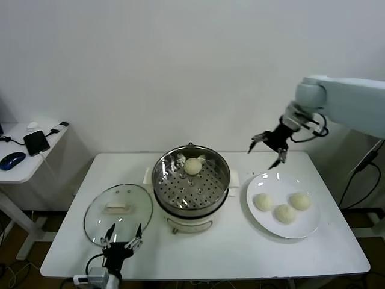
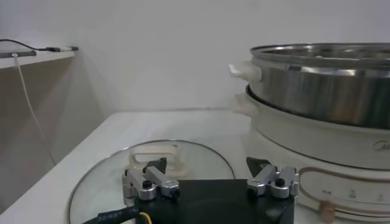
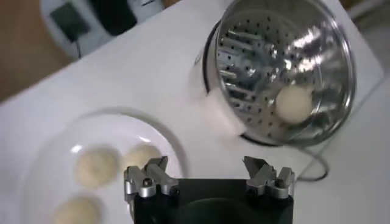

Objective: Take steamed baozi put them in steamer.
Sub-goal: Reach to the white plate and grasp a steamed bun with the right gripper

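Bright, even light overall; glare on steamer [image 3: 286, 67] steel, right wrist view blurred, soft shadows under plate [image 1: 283, 205] & lid [image 1: 118, 215].

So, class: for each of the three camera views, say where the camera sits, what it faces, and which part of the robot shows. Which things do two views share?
Head view: on the robot's head, looking forward and down at the table; both arms show.
Left wrist view: on the left arm, low, facing the glass lid and the steamer; the open left end effector shows.
Right wrist view: on the right arm, looking down on the plate, the steamed baozi and the steamer; the open right end effector shows.
Shared: both wrist views show the steamer.
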